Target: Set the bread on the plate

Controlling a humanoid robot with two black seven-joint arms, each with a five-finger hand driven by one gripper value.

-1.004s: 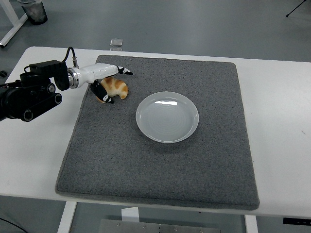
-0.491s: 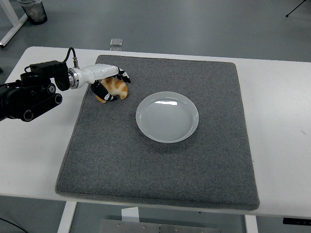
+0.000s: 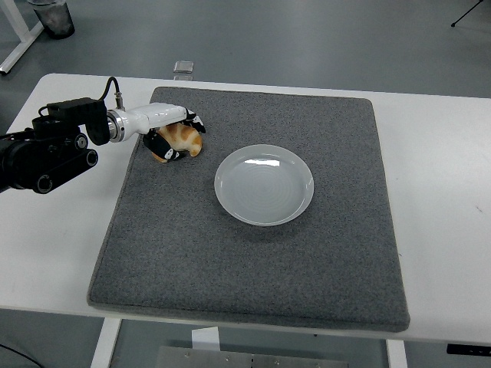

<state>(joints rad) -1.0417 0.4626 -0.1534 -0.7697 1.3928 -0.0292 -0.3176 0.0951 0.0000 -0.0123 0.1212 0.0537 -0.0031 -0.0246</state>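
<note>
At ten o'clock on the grey mat (image 3: 253, 253): one bread (image 3: 184, 139), a golden-brown croissant-like piece, lying on the felt near the mat's far-left corner, not yet lifted so far as can be judged; left hand (image 3: 170, 133), white with black fingers, closed around the bread, fingers (image 3: 193, 120) curled over its far side and thumb side pressed low at the near-left, a grip from the side that suits a soft, curved item; left arm reaching in from nine o'clock, black forearm over the bare table (image 3: 445, 192).

Plate (image 3: 264, 185): round, pale, shallow, empty; set at mat centre, at four o'clock from the bread and apart from it, with bare felt between; judged the target, sitting where a short carry rightward and nearward would reach it.

Mat: covers most of the table, probably to keep items from sliding.

Right hand: not in view.

Beyond the table at twelve o'clock: small flat object (image 3: 183, 67) on the floor; dark bin (image 3: 53, 17) at eleven o'clock.

Stage, as judged: grasp made, carry pending.
</note>
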